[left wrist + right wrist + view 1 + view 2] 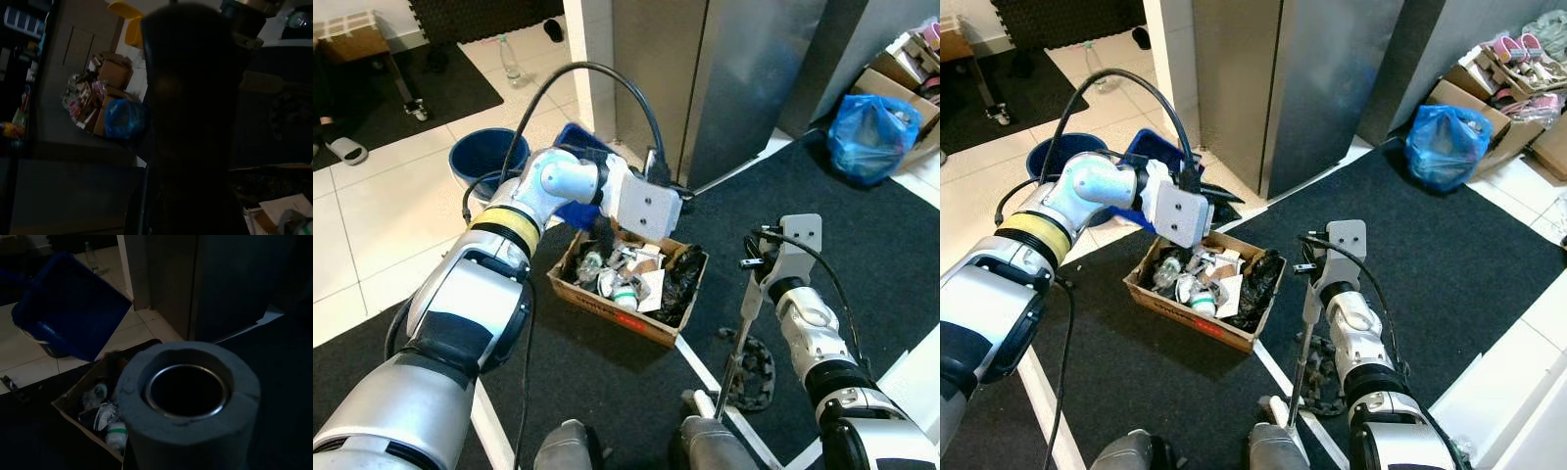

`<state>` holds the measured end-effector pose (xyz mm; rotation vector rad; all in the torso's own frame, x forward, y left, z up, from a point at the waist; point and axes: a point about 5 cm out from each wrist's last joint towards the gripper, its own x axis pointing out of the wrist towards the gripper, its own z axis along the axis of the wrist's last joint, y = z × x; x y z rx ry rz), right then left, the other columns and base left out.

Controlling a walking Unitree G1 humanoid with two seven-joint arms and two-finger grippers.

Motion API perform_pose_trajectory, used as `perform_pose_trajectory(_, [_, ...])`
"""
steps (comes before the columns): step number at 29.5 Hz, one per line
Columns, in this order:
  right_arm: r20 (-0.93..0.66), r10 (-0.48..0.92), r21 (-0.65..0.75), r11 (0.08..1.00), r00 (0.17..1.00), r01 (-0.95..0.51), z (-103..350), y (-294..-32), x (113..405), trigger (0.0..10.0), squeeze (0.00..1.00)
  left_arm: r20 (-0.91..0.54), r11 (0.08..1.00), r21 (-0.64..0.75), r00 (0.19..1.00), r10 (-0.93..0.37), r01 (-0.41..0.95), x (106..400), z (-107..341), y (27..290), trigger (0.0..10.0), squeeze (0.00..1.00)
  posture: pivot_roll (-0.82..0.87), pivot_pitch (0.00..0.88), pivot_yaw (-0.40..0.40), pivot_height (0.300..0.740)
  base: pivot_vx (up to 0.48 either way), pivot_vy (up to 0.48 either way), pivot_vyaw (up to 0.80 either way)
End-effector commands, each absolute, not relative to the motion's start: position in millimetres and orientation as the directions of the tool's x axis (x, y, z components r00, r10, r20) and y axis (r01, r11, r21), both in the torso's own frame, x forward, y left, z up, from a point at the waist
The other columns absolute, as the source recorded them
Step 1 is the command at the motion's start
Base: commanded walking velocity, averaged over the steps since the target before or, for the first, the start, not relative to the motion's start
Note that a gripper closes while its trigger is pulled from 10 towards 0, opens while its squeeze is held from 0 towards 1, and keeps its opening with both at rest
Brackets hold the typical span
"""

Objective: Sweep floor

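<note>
Emptying step in hand: left gripper [1197, 196], finger state indiscernible, tilts the blue plastic dustpan [78, 303] over the brown cardboard trash box [1180, 304]. Right gripper [1310, 279] clasps the metal broom handle [1301, 367] beside the box. Next move likely calls for raising the dustpan.

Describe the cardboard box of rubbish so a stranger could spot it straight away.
Start at the tall grey cabinet and look down to the black mat at its foot. The cardboard box sits near the mat's edge, beside the white tiles, under the left gripper. Unlike the blue bucket and blue bag, it is brown, shallow, open-topped and full of crumpled rubbish.
</note>
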<state>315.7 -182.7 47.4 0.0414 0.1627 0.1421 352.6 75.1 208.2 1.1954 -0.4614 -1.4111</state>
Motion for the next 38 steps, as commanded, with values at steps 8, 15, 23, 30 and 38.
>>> perform_pose_trajectory(8, [-0.176,0.139,0.053,0.99,0.975,-0.132,42.2,-182.9,311.9,10.0,0.0,-0.254,-0.144,0.876,0.187,-0.949,0.46,355.5,240.0,67.7,10.0,0.0,0.03,0.0,0.037,0.74,0.0,0.0,0.0])
perform_pose_trajectory(15, [-0.177,0.145,0.05,0.989,0.974,-0.138,43.3,-181.8,313.7,10.0,0.0,-0.103,0.007,0.839,0.171,-0.98,0.543,356.6,249.7,66.0,10.0,0.0,0.04,0.0,0.026,0.74,0.0,0.0,0.0])
perform_pose_trajectory(23, [-0.177,0.14,0.039,0.99,0.974,-0.136,43.9,-181.7,314.4,10.0,0.0,0.285,0.387,0.659,0.262,-0.922,0.645,366.3,276.2,85.3,10.0,0.0,0.03,0.0,0.022,0.74,0.0,0.0,0.0])
perform_pose_trajectory(30, [-0.191,0.062,-0.017,0.998,0.98,-0.066,44.2,-191.1,315.9,10.0,0.0,0.537,0.595,0.31,0.38,-0.753,0.741,366.8,271.1,105.0,10.0,0.0,0.05,0.0,0.019,0.74,0.0,0.0,0.0])
perform_pose_trajectory(38, [-0.245,-0.177,-0.162,0.977,0.953,0.139,41.5,-224.2,313.7,10.0,0.0,0.594,0.551,0.058,0.415,-0.69,0.833,348.7,242.9,90.2,10.0,0.0,0.06,0.0,0.008,0.74,0.0,0.0,0.0])
